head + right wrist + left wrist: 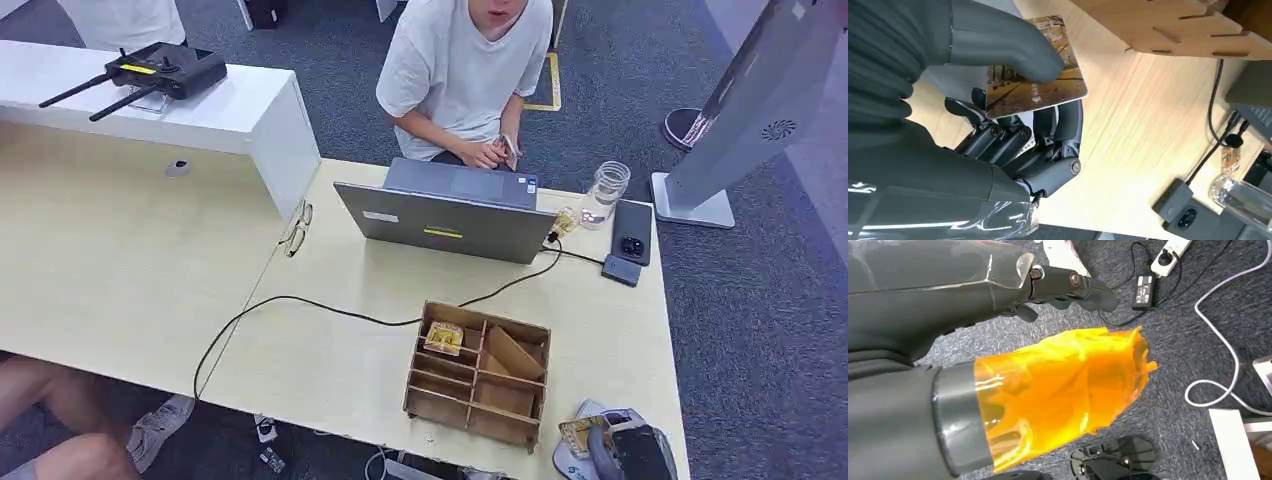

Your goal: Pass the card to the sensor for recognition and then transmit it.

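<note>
At the near right corner of the bench point(330, 370), the right hand point(1013, 120) pinches the card point(1035, 82) between thumb and fingers over the white sensor pad point(570, 462), so recognition seems underway; next comes lifting it toward the person point(465, 70).

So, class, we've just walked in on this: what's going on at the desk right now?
The robot's right hand holds a card between thumb and fingers, low over the near right corner of the wooden desk, just above a pale reader pad. Beside it stands a wooden compartment box. Its left hand hangs over the carpet, holding nothing. Across the desk, a person sits behind a laptop.
</note>
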### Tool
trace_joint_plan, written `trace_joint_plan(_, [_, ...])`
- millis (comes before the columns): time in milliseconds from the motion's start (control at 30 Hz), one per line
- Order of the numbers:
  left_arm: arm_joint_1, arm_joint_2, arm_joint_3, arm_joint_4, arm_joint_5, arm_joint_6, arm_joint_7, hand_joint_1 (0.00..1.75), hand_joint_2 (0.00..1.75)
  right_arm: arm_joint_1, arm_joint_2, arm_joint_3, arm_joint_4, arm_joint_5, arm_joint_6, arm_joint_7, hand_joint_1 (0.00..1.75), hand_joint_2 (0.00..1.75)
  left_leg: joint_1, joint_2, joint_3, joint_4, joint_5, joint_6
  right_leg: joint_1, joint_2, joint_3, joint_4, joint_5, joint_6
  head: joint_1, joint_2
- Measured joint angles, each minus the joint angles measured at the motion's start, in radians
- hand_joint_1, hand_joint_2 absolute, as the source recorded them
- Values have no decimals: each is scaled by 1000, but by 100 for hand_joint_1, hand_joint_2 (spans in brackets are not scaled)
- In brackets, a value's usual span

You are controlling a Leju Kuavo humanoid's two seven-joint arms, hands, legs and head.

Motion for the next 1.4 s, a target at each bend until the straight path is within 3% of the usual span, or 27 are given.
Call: trace_joint_plan(1400, [0, -7, 8, 0, 3, 1, 0, 0, 0, -15, 58, -50, 64, 106, -2, 40, 175, 175, 0, 0, 0, 0, 0, 0, 0, 0, 0, 0, 0, 0, 0, 0])
